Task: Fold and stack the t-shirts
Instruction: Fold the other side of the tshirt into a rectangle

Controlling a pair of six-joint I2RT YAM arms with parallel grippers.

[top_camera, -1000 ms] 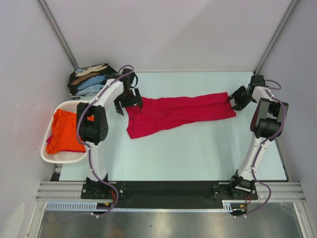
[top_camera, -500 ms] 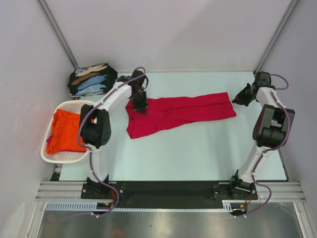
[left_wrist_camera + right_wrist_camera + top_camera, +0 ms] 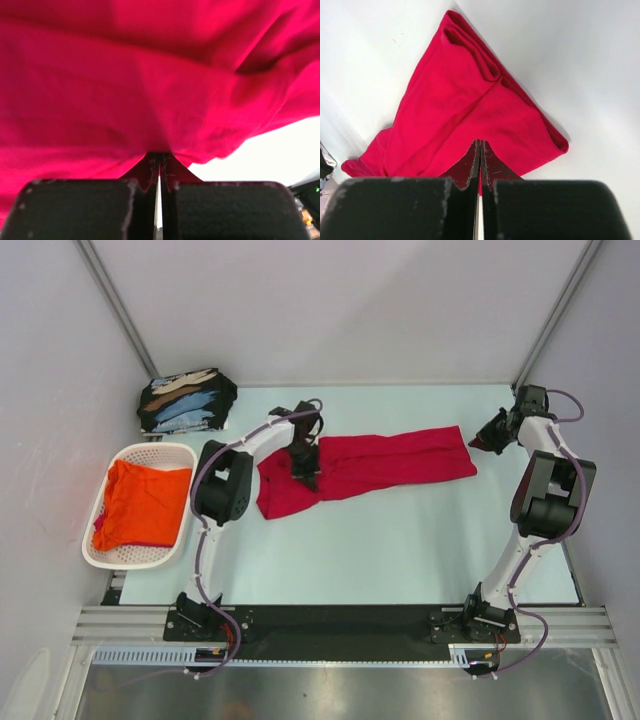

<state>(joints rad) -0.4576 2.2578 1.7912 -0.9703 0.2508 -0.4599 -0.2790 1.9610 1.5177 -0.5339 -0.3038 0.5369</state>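
Moved rightward off the cloth's left edge, the left pincer (image 3: 304, 468) slides, closed and empty, over the crimson t-shirt (image 3: 400, 460), a rumpled band across the far table (image 3: 400, 540). Beside its right end the right pincer (image 3: 480, 145) hangs closed, empty. An orange t-shirt (image 3: 140, 505) fills the basket (image 3: 100, 552); black t-shirts (image 3: 185, 400) lie stacked behind.

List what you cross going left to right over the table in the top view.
white basket → crimson t-shirt → right gripper
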